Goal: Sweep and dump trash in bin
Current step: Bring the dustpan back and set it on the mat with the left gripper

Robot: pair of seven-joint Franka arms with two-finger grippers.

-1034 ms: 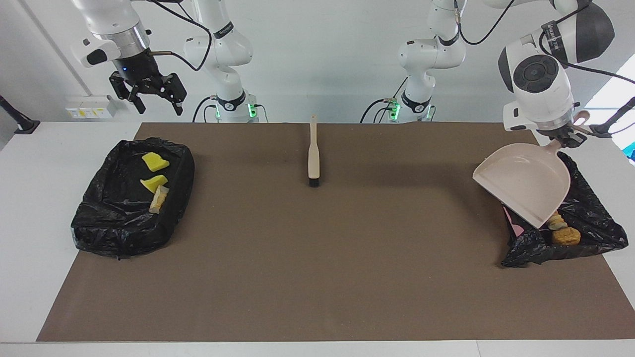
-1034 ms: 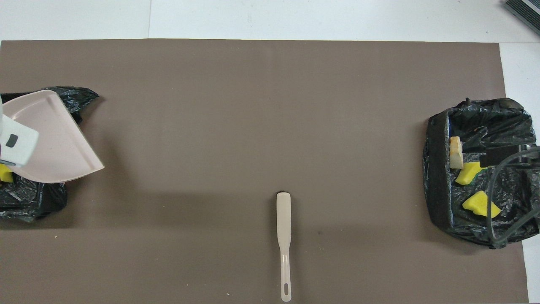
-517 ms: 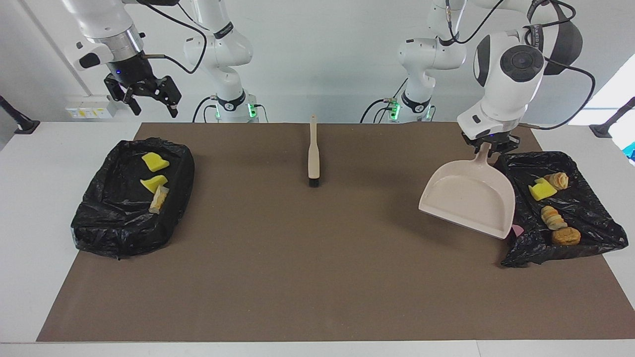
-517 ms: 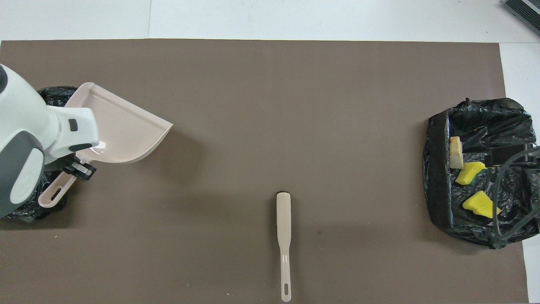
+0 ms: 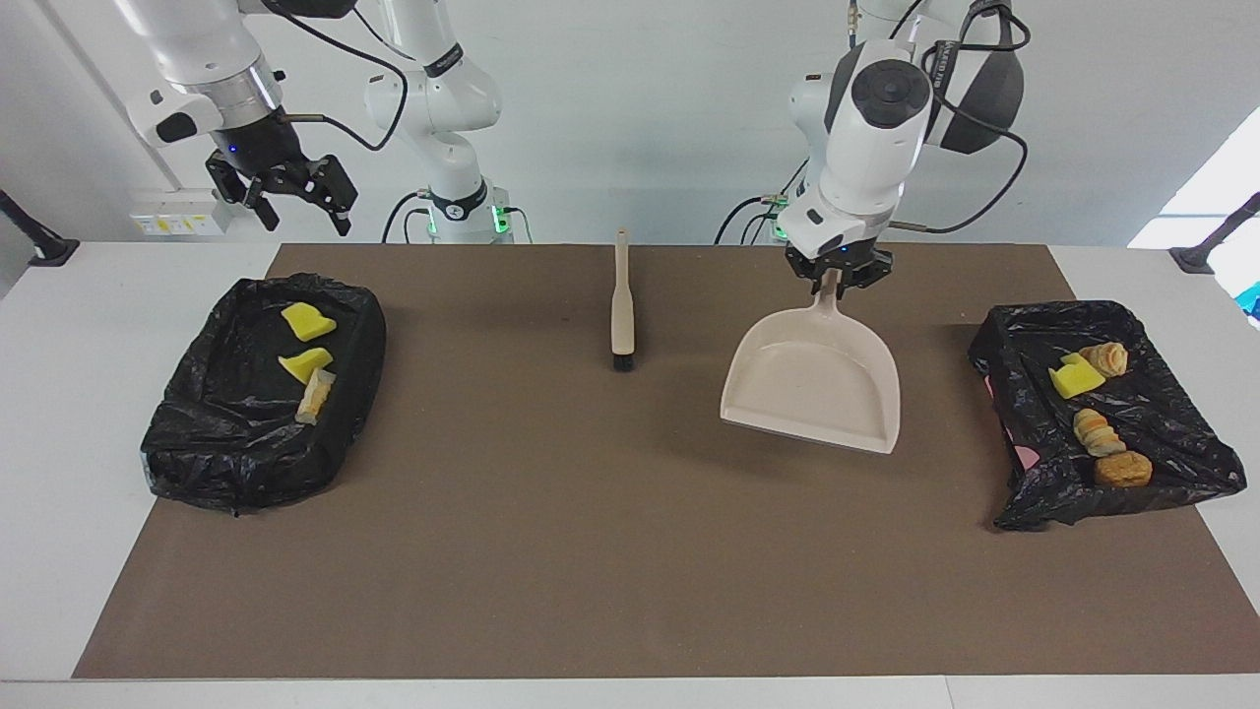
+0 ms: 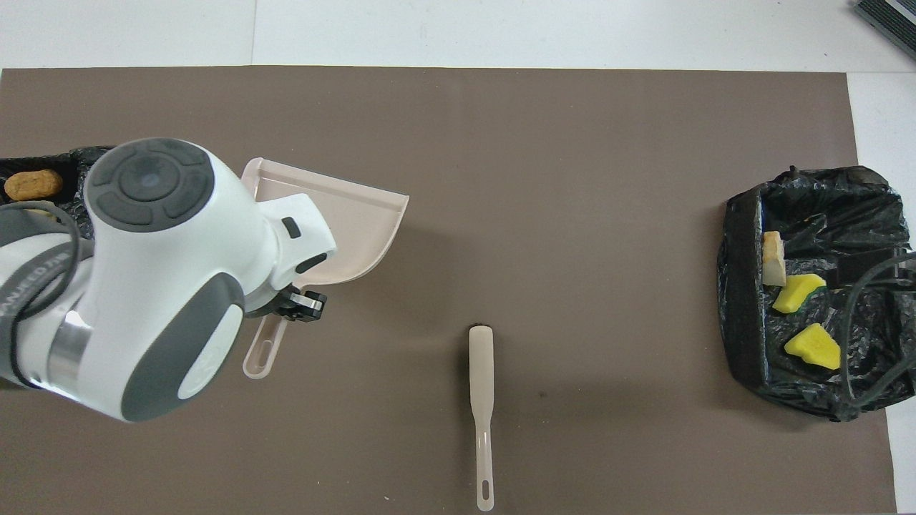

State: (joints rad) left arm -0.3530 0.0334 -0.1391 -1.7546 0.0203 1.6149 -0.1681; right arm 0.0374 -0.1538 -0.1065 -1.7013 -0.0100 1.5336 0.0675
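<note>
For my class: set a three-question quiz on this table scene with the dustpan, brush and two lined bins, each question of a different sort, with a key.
1. True or false: the left gripper holds the dustpan by its handle over the mat.
2. How many trash pieces lie in the bin at the right arm's end? A) one B) three C) five
3. Fill in: the brush lies on the mat, bristles pointing ____ the robots.

Key
1. True; the pan is empty.
2. B; the other bin holds four.
3. Away from. The right gripper waits open, raised.
</note>
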